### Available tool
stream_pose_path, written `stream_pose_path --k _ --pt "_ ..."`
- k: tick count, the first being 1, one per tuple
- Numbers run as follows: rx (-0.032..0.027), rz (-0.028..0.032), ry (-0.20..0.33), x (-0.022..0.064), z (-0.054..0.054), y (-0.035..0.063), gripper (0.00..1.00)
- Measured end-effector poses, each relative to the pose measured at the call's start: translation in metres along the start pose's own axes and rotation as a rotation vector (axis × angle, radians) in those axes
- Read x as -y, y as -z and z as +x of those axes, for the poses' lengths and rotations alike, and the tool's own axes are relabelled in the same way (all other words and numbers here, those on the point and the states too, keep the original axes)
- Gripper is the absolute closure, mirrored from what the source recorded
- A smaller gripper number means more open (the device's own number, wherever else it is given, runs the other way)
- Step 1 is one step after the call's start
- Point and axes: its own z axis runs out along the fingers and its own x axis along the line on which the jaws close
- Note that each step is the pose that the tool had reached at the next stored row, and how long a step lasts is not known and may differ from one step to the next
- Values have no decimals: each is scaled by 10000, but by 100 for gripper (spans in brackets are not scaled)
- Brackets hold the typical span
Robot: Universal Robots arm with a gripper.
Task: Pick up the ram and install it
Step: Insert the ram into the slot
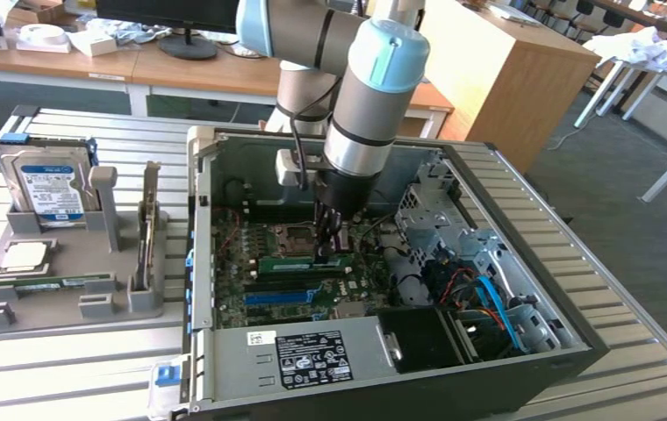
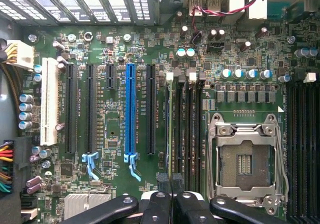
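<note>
Reaching down from the arm (image 1: 363,105) into the open computer case (image 1: 568,351), with the gripper (image 1: 333,251) low over the big green board (image 1: 310,298). Squeezed almost all the way closed on the ram (image 1: 296,260), with only that thin green stick pinched between the two black fingers (image 2: 163,181). From the wrist, just a skinny line standing on its edge, lined up with one of the long black slots (image 2: 181,129). Placed between the empty silver chip socket (image 2: 245,159) and the long blue slot (image 2: 131,109). Down at the slot, but hard to tell whether pushed all the way in or only touching. Over on the exterior view's left, well apart from the case, a gray holder (image 1: 76,307) on the metal table (image 1: 76,368), with a blue-labelled hard drive (image 1: 46,180) standing up in it and a square silver chip (image 1: 25,256) lying flat.
</note>
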Motion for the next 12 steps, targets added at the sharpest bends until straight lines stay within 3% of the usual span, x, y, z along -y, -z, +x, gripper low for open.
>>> stream_pose_path --k 12 --pt "4 2 2 2 -9 -7 89"
